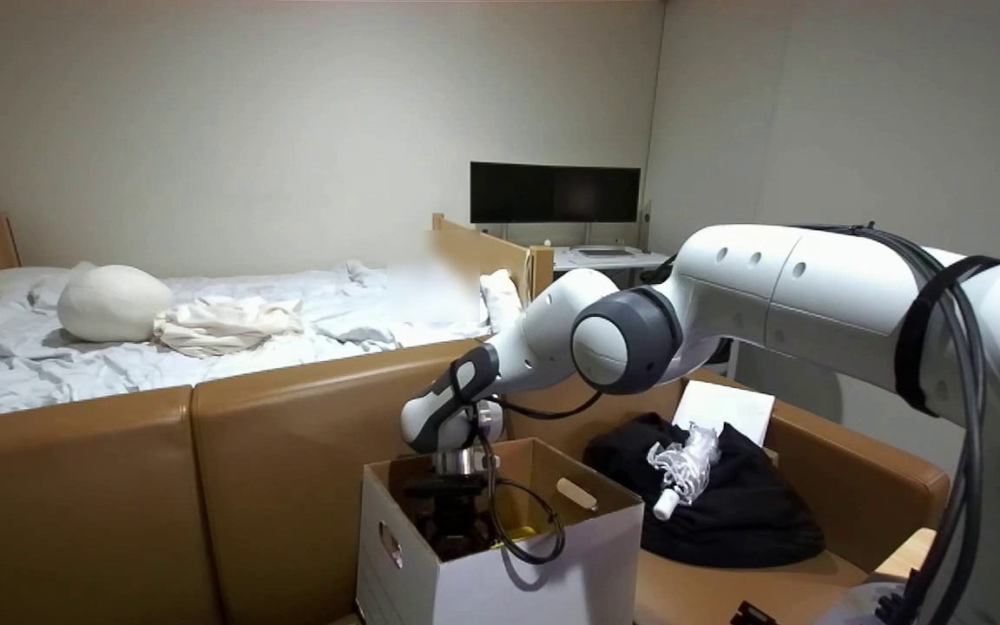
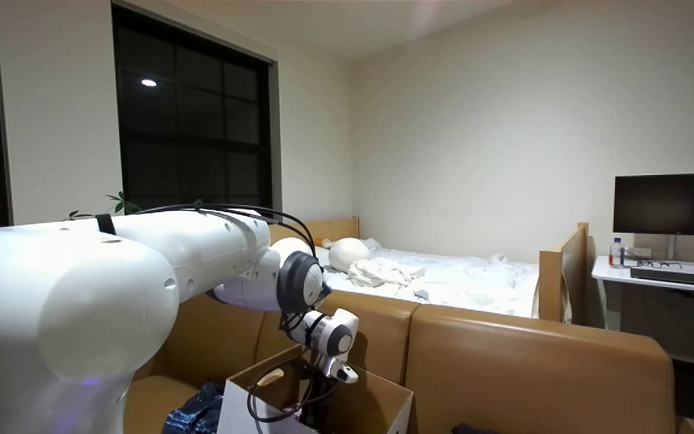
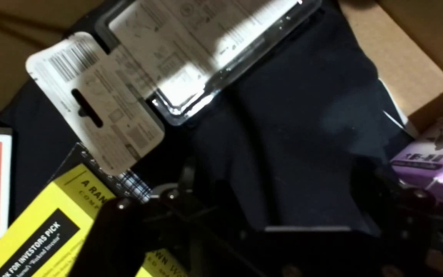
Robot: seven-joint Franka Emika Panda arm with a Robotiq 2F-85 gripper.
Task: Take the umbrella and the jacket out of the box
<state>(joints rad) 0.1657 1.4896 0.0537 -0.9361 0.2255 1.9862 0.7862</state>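
Count the white-handled umbrella (image 1: 685, 469) as out, by its look: lying on a black heap (image 1: 747, 512), near the corner of the bench (image 1: 700, 590), between back edge and arm edge. In the box (image 1: 543, 582), by the bench's back edge in both exterior views, note dark cloth (image 3: 302, 127) from the wrist view, partly under a blister pack (image 3: 190, 50) and a yellow book (image 3: 56, 204). Judge that cloth probably the jacket, hence left to lift, and the task about half done; cannot rule out the black heap instead. See the jaws down inside, spread apart over the cloth, with nothing seen gripped.
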